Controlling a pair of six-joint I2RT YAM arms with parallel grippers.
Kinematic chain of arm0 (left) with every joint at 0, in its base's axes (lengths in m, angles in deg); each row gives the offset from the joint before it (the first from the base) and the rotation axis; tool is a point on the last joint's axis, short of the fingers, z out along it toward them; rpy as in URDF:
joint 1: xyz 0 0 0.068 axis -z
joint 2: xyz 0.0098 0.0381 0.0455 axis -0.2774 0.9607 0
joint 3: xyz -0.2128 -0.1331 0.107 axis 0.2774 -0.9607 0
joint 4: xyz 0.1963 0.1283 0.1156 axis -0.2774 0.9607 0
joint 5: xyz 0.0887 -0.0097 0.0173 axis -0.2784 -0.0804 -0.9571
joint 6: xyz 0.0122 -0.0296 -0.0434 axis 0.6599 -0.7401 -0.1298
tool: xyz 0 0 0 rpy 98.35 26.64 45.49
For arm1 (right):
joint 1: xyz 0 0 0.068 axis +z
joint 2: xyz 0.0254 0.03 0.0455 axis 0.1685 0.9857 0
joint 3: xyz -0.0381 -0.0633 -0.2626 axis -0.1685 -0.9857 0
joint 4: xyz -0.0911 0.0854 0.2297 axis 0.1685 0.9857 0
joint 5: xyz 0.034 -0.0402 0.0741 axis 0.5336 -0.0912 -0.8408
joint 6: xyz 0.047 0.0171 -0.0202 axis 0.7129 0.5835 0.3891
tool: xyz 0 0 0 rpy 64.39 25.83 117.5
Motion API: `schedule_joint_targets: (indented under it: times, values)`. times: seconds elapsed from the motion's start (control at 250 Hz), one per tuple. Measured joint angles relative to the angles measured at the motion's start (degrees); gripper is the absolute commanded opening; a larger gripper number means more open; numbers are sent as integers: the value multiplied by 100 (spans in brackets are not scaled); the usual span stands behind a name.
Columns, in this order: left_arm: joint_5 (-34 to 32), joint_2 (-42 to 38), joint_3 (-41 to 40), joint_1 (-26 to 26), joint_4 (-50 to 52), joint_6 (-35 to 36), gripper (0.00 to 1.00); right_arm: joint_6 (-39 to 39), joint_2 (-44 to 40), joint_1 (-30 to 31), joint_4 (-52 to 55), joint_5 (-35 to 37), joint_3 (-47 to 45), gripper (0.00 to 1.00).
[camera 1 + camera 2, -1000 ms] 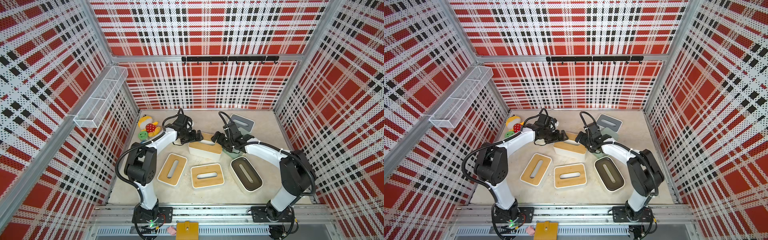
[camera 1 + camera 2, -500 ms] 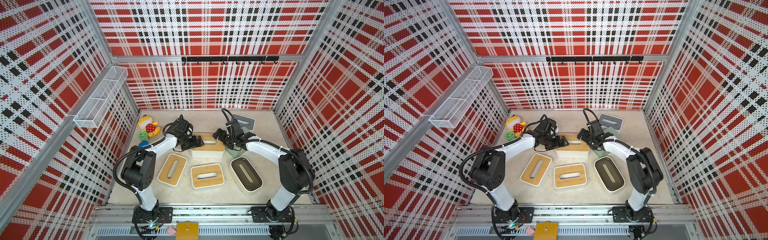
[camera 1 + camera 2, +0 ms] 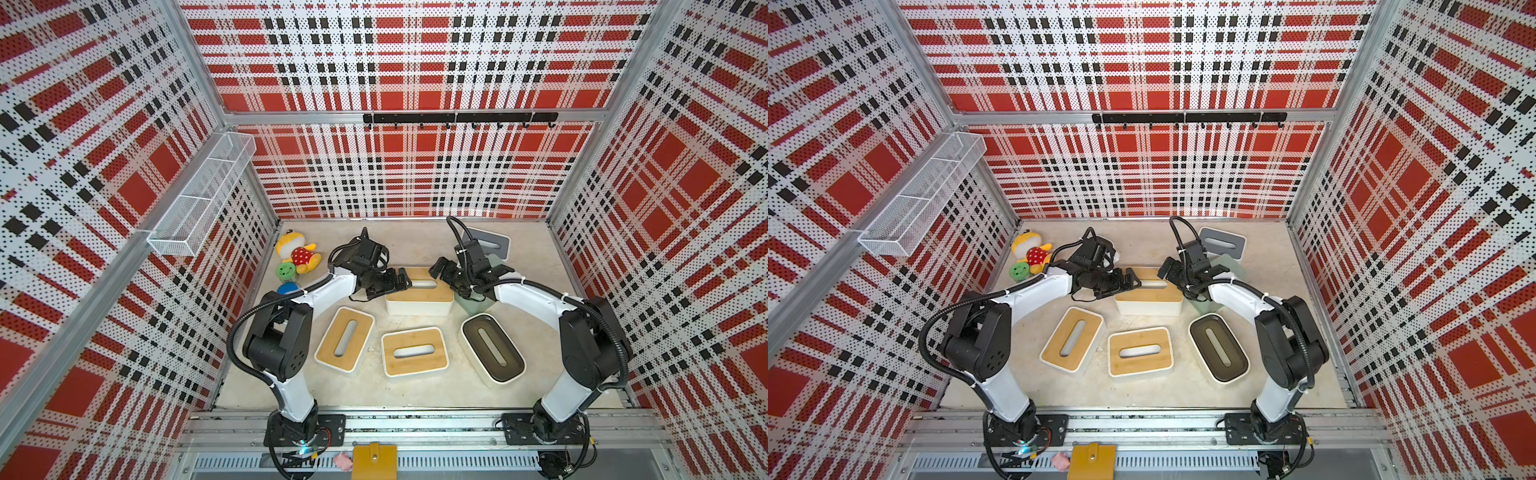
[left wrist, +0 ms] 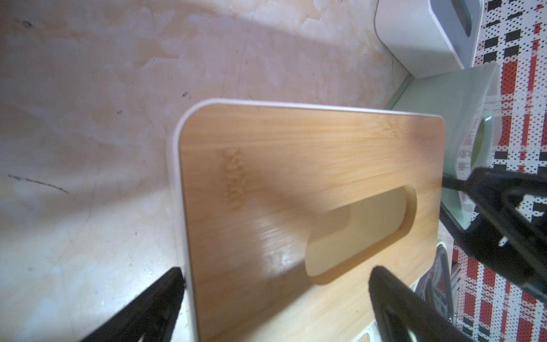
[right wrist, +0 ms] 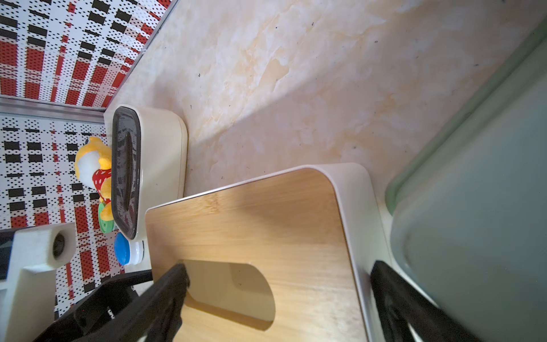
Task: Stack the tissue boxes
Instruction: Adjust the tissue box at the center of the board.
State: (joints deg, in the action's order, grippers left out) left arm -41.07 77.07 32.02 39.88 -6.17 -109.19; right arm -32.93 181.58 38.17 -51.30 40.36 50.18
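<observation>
My left gripper [image 3: 401, 279] and right gripper [image 3: 440, 272] hang with fingers spread wide, holding nothing, over either end of the wood-lidded box [image 3: 419, 293] in the middle, where the green box [image 3: 471, 306] just right of it could snag my right finger and tip it

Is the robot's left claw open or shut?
Open. The left gripper has its fingers wide apart, one beside the wood-lidded box, one above its lid.

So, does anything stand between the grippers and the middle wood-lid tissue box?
Nothing visible does. The open left gripper and right gripper hang over the two ends of the middle wood-lid box. Only the mint-green box crowds its right end, close beside the right gripper's outer finger.
</observation>
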Motion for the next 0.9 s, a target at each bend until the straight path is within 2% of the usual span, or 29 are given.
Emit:
schedule_joint_targets:
  times: [0.212,0.448,0.68,0.76,0.9]
  values:
    - [4,-411,-151,-306,-55,-74,99,-240,-184,-2,452,378,234,100]
    - [13,-1558,-160,-979,111,44,99,-592,-894,-7,772,739,498,100]
    - [-234,-3272,-328,-1335,380,457,99,-951,-1762,-168,1161,1172,564,100]
    - [-385,-4028,-645,-1351,330,636,99,-1191,-1976,-232,1270,1349,560,100]
    - [-544,-5381,-1694,-1399,-149,861,99,-1508,-2297,-310,1521,1582,400,100]
